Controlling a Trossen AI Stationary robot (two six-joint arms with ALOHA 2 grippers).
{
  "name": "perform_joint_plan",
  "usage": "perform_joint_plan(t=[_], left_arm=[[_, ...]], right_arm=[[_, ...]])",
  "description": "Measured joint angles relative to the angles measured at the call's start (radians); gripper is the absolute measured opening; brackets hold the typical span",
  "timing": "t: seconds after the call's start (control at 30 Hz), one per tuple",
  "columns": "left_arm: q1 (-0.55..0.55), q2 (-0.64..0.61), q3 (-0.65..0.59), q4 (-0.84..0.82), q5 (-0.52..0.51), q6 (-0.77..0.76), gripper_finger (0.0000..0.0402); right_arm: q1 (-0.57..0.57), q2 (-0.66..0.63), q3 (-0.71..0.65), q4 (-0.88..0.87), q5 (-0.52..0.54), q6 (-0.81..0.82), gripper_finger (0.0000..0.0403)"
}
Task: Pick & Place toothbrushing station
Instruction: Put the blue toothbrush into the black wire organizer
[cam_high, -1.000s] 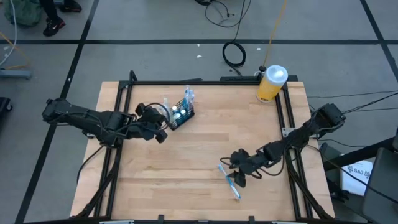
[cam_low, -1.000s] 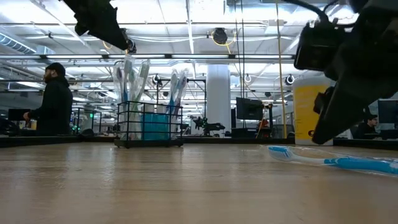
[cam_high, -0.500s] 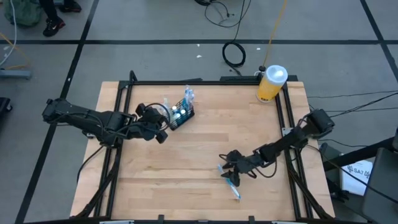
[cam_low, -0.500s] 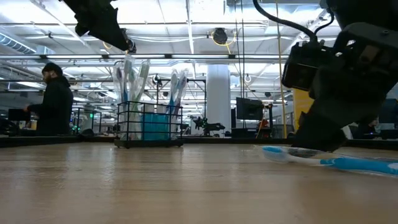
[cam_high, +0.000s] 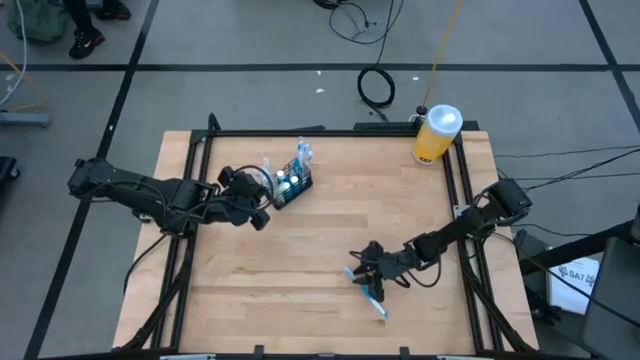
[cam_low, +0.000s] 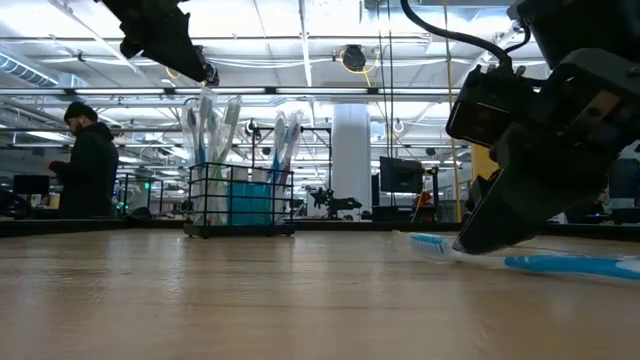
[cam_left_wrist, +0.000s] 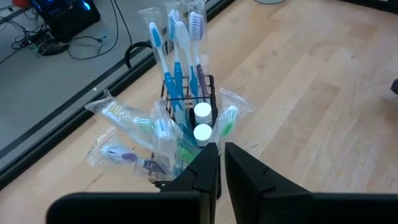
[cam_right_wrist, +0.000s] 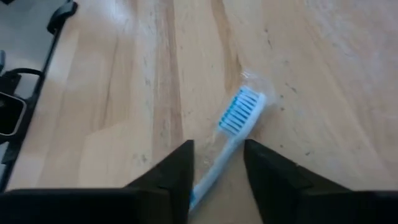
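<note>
The toothbrushing station is a black wire-mesh caddy (cam_high: 292, 185) standing at the table's far left, filled with wrapped toothbrushes; it also shows in the low view (cam_low: 240, 200) and the left wrist view (cam_left_wrist: 186, 118). My left gripper (cam_high: 266, 206) is shut just above and beside it (cam_low: 205, 72) (cam_left_wrist: 219, 154). A blue-and-white toothbrush (cam_high: 378, 300) in a clear wrapper lies flat on the table near the right front. My right gripper (cam_high: 371, 282) is open, down at the table (cam_low: 478, 240), with one finger on each side of the toothbrush's neck (cam_right_wrist: 217, 165). My right gripper comes slanting down from the table's right, with its fingers (cam_right_wrist: 177, 168) on either side of the toothbrush's neck (cam_right_wrist: 225, 149), just behind the bristle head (cam_right_wrist: 241, 109). The toothbrush lies flat on the table. Whether a finger touches it, I cannot tell.
A tall yellow bottle with a white cap (cam_high: 437, 135) stands at the table's far right corner. Black rails (cam_high: 465, 190) run along the table's sides. A person (cam_low: 88, 165) stands in the room beyond the table.
My right gripper has gone down and toward the table's left, onto the toothbrush, closing partway. The toothbrush's head end has slid a little along the table toward the left. My left gripper and the caddy have kept still.
</note>
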Motion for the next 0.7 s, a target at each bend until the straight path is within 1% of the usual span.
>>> perform_joint_plan(t=[0.2,0.27,0.43,0.5,0.67,0.7], left_arm=[[0.000,0.000,0.000,0.000,0.001,-0.015,0.0037],[0.000,0.000,0.000,-0.001,0.002,-0.016,0.0037],[0.000,0.000,0.000,0.000,0.002,-0.027,0.0037],[0.000,0.000,0.000,-0.001,0.002,-0.025,0.0037],[0.000,0.000,0.000,-0.001,0.001,-0.023,0.0037],[0.000,0.000,0.000,-0.001,0.000,-0.022,0.0037]], right_arm=[[-0.008,0.001,-0.001,-0.037,-0.004,0.002,0.0031],[-0.015,0.002,-0.001,-0.032,-0.011,0.000,0.0010],[-0.049,-0.006,-0.001,-0.025,-0.028,0.001,0.0013],[-0.064,-0.016,-0.002,-0.011,-0.033,-0.008,0.0007],[-0.111,-0.099,-0.007,0.022,0.002,-0.134,0.0002],[-0.122,-0.127,-0.006,0.025,0.028,-0.156,0.0001]])
